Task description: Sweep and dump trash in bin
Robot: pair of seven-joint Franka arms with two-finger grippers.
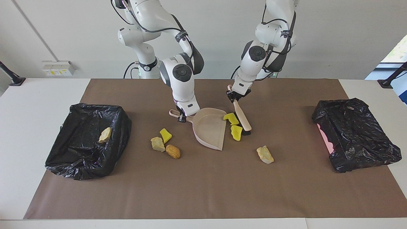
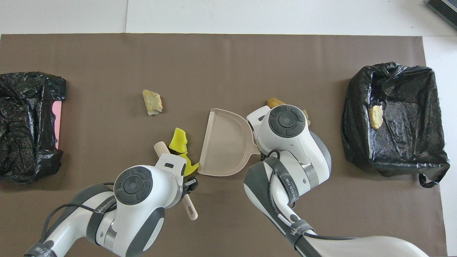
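My right gripper point(image 1: 182, 117) is shut on the handle of the pale pink dustpan point(image 1: 211, 127) point(image 2: 225, 142), which rests on the mat with its mouth toward the left arm's end. My left gripper point(image 1: 236, 98) is shut on the beige brush point(image 1: 243, 118) point(image 2: 159, 146), slanted with its black bristles down. Two yellow chunks of trash point(image 1: 231, 118) point(image 1: 236, 132) lie between the bristles and the dustpan's lip. More trash lies on the mat: a beige lump point(image 1: 265, 155) point(image 2: 152, 102), and beside the dustpan a yellow chunk point(image 1: 165, 135), a beige lump point(image 1: 157, 143) and an orange-brown lump point(image 1: 173, 151).
A black-lined bin point(image 1: 79, 165) point(image 2: 357, 142) stands at the right arm's end of the table with one tan lump point(image 1: 105, 135) in it. A second black-bagged bin point(image 1: 356, 133) point(image 2: 25, 121) stands at the left arm's end. A brown mat point(image 1: 203, 190) covers the table.
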